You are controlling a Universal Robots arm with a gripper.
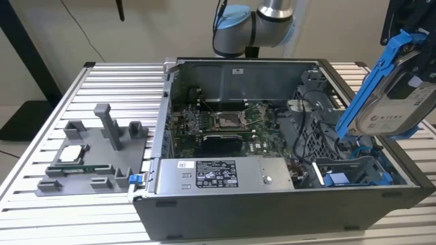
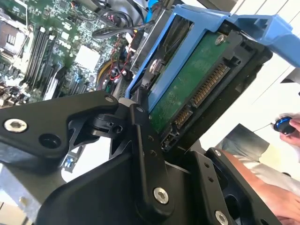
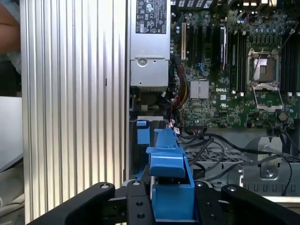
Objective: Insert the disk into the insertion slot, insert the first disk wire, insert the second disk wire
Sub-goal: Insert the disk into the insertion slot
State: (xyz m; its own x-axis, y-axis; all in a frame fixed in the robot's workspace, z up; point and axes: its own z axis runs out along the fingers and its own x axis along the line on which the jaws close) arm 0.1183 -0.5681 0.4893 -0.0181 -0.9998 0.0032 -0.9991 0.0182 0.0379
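My gripper (image 1: 417, 51) is shut on the disk (image 1: 398, 102), a silver-grey drive with a white label in a bright blue carrier. It holds the disk tilted in the air above the exterior view's right end of the open computer case. The second wrist view shows the disk's (image 2: 187, 89) green circuit board and connector between the black fingers (image 2: 140, 140). In the first wrist view the blue carrier (image 3: 168, 187) hangs over the insertion slot (image 3: 145, 140). That insertion slot (image 1: 350, 171) is a grey bay with blue fittings at the case's near corner. Black cables (image 3: 211, 150) lie beside it; which are the disk wires I cannot tell.
The case holds a motherboard (image 1: 225, 122), a silver labelled power-supply box (image 1: 218, 176) and a perforated grey cage (image 1: 320, 127). A grey fixture (image 1: 95, 153) with small parts stands on the slatted table (image 1: 41, 214) at the exterior view's left. A person's hand (image 2: 290, 129) is nearby.
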